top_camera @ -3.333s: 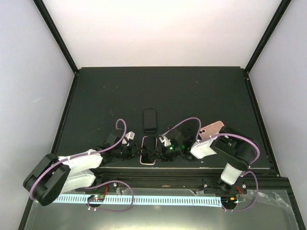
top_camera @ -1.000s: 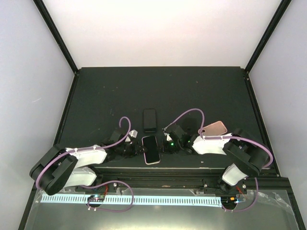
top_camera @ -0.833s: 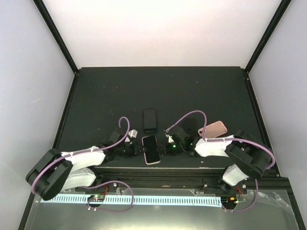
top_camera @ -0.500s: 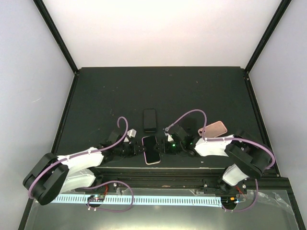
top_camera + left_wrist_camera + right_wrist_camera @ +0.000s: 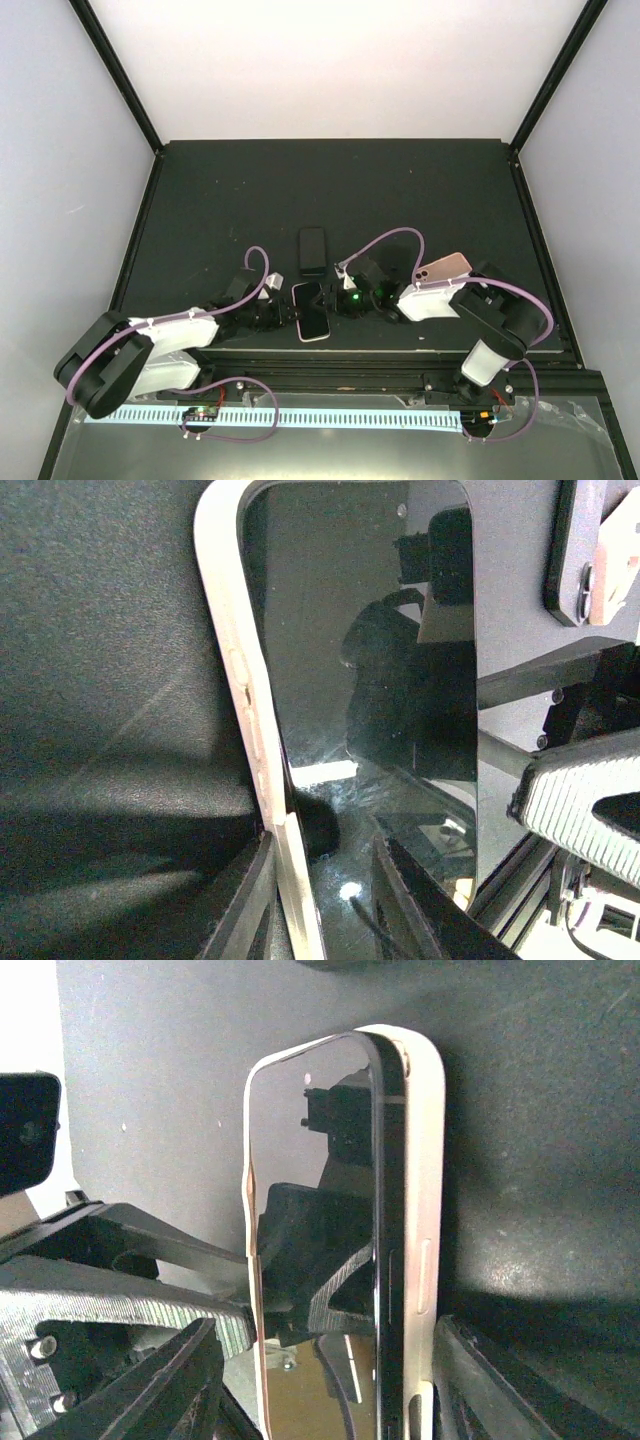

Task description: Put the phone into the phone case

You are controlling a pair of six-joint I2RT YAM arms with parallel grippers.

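The phone (image 5: 312, 312), black screen up, lies in a pale pink phone case near the table's front edge, between my two grippers. My left gripper (image 5: 283, 313) is shut on the case's left rim (image 5: 235, 660): one finger sits outside the rim and the other rests on the screen (image 5: 370, 630); the left gripper (image 5: 325, 880) holds it at the near end. My right gripper (image 5: 338, 300) is open. In the right wrist view the right gripper (image 5: 325, 1360) straddles the phone (image 5: 310, 1160), and the case's side (image 5: 425, 1210) lies close to the right finger.
A black phone-shaped object (image 5: 313, 250) lies just behind the grippers. A pink one (image 5: 443, 268) lies to the right, beside the right arm. The table's front rail (image 5: 320, 355) runs close below the phone.
My right gripper has opened from shut and now stands round the phone's side. The phone has shifted slightly left. My left gripper keeps its hold on the rim.
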